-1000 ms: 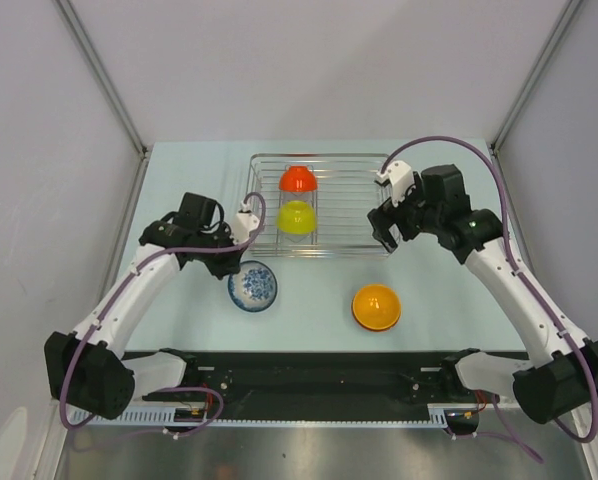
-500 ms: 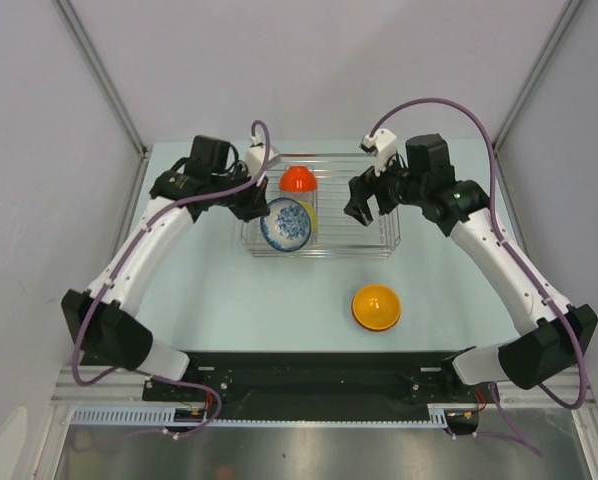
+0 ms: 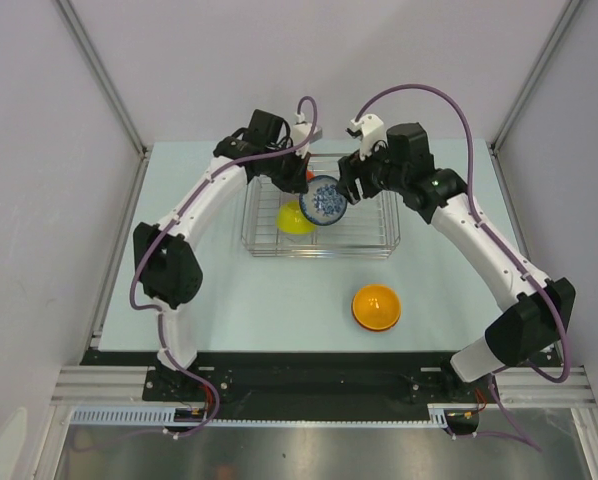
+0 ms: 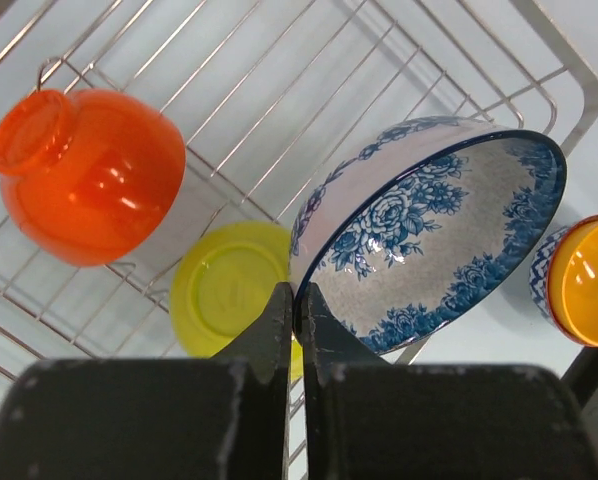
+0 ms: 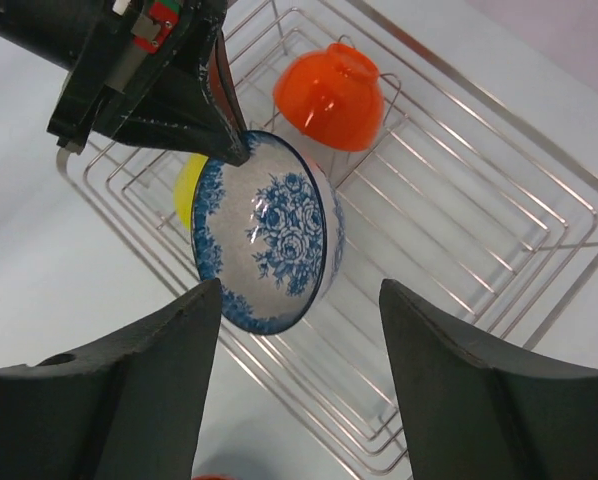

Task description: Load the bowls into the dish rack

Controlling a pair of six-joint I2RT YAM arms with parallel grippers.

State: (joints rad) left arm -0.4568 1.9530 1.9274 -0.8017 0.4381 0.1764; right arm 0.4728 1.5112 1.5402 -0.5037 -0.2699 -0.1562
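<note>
Top external view: dish rack [image 3: 371, 228] at the table's far middle, both arms over it.
Blue patterned bowl [image 3: 325, 201]: on edge above the rack's centre, beside yellow bowl [image 3: 292, 220].
Left gripper [image 4: 297, 300]: clamped on the bowl's rim.
Right gripper [image 5: 297, 300]: spread, bowl straight ahead between its fingers, apparently untouched; well placed to steady it, in my judgement.

our left arm [image 3: 194, 205] and right arm [image 3: 491, 252] are built of white links joined by black housings [image 3: 169, 272], the bulkiest toward the ends far from the rack [image 3: 379, 238]. a purple cable [image 3: 419, 90] runs along each arm, looping free at the rack end, where a small white block [image 3: 365, 126] caps each wrist. the left gripper [image 4: 297, 300] has thin, flat black fingers [image 4: 269, 345]; the right gripper [image 5: 299, 300] has broad black wedges. we spot red and green marks [image 5: 151, 12] on the left gripper's body.
</note>
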